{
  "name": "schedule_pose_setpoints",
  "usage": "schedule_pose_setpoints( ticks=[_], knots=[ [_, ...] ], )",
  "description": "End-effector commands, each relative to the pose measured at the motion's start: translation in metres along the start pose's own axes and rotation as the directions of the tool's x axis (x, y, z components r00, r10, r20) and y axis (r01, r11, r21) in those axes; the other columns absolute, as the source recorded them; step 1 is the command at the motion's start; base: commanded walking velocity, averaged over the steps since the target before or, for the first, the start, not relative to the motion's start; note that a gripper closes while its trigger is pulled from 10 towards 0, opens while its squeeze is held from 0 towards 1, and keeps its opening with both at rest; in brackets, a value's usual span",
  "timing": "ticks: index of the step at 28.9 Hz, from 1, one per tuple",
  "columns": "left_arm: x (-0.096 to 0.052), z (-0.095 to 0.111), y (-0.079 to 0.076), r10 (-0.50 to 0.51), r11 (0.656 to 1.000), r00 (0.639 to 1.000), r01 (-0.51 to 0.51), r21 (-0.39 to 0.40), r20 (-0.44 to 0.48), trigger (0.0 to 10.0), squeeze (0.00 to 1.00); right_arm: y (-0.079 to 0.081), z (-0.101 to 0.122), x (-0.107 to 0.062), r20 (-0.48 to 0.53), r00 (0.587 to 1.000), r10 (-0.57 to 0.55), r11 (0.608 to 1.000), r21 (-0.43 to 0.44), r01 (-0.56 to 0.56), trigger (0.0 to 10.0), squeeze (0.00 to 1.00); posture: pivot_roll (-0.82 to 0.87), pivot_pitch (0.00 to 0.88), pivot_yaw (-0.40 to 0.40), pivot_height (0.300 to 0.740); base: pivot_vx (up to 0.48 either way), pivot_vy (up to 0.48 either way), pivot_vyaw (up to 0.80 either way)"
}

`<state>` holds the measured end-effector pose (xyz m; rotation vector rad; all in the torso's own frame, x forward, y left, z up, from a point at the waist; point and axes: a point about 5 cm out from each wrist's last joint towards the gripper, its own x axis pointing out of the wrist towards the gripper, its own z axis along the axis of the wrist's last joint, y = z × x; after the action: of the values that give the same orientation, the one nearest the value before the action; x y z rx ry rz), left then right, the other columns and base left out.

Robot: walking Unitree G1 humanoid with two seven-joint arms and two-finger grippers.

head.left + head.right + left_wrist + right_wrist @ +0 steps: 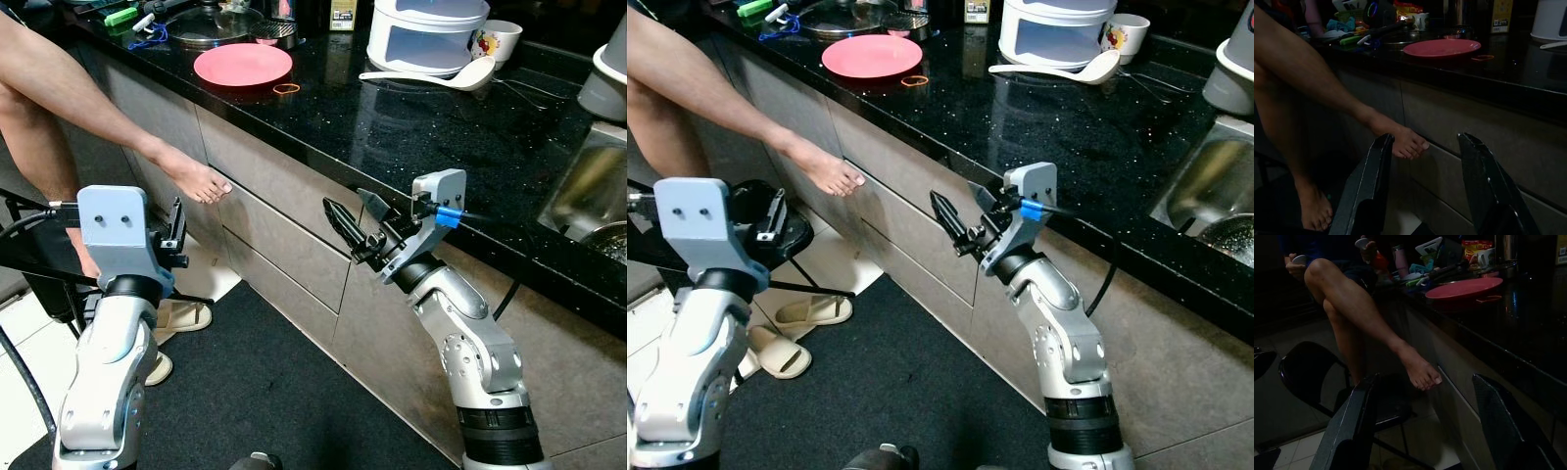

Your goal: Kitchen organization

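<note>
The right gripper (351, 227) is held up in front of the grey drawers (284, 245), just under the edge of the black counter (441, 137). Its two black fingers are spread apart, and nothing is held between them. The left gripper (176, 233) is held at about the same height and farther from the counter, near a black chair (789, 230). Its fingers (1369, 186) are also spread apart and nothing is held.

A pink plate (243, 65) is seen on the counter, up above and well apart from both grippers. A small orange rubber band (286, 89) lies just beside the plate. Behind the plate a glass lid (211, 22) is seen. Farther along the counter, well above the right gripper, a white container (427, 34) stands, with a white spoon (431, 76) lying in front of it and a white cup (497, 41) beside it. A steel sink (588, 191) is set in the counter, off to the right gripper's outer side.

A person's bare foot (196, 176) is pressed against the drawers, between the two grippers and a bit above them. Two pale slippers (794, 333) lie on the floor below the left gripper.
</note>
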<state>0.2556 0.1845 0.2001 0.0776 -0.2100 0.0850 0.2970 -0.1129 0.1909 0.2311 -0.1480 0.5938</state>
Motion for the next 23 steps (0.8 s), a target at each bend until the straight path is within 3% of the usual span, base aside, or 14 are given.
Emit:
schedule_pose_setpoints(
  ticks=[1,23],
  knots=[
    [-0.0001,-0.0005,0.0021,-0.003,1.0,1.0,0.003,0.019,-0.001,10.0,0.0,0.0009,-0.0026,0.0013,-0.008,1.0,0.009,1.0,0.014,-0.009,10.0,0.0,-0.01,0.061,-0.035,0.732,0.296,0.0,0.0],
    [0.0018,-0.0015,-0.007,-0.057,0.998,0.998,0.057,0.019,-0.003,10.0,0.0,0.0011,-0.0044,0.0024,-0.016,0.999,0.035,0.999,0.01,-0.034,10.0,0.0,-0.01,0.037,-0.038,0.732,0.373,0.0,0.0]
  ],
)
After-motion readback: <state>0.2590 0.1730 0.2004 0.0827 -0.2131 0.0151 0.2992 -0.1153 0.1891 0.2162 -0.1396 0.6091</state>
